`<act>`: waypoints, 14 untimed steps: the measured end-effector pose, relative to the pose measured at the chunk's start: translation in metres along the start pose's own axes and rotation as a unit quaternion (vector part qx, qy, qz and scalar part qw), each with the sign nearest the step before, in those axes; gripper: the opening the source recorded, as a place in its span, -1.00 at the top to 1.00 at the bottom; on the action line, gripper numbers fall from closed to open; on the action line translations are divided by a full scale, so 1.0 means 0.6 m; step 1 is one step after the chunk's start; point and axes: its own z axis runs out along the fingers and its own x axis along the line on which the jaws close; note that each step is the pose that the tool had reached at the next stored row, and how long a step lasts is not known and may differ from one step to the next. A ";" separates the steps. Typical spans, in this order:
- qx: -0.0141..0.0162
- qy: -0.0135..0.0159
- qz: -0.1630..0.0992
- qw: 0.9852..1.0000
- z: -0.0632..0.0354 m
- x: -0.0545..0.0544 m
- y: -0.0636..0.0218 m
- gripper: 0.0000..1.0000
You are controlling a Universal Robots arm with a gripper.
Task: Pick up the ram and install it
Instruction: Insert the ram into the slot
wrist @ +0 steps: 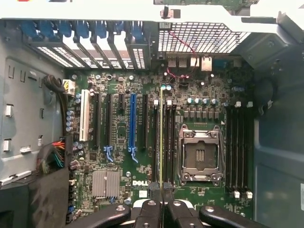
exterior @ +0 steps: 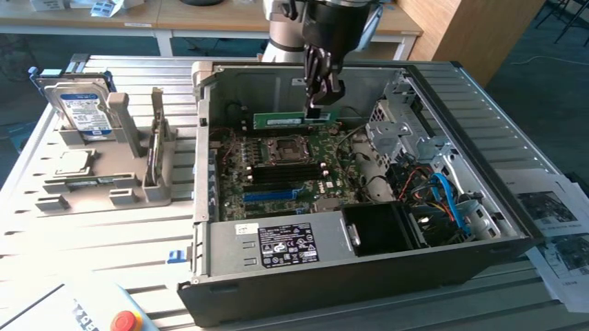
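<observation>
Pinching the ram (exterior: 276, 121) in the gripper (exterior: 318, 110) above the motherboard (exterior: 304, 162); best held upright, edge parallel to the memory slots (wrist: 171, 137).

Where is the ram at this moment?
In the exterior view the ram is inside the open computer case, pinched by the gripper beside the CPU socket, over the motherboard.
</observation>
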 end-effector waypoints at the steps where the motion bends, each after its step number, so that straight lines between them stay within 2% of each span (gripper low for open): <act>1: 0.000 0.000 0.000 1.000 0.003 0.000 0.000 0.76; 14: -0.002 0.000 0.000 1.000 0.038 -0.001 -0.002 0.76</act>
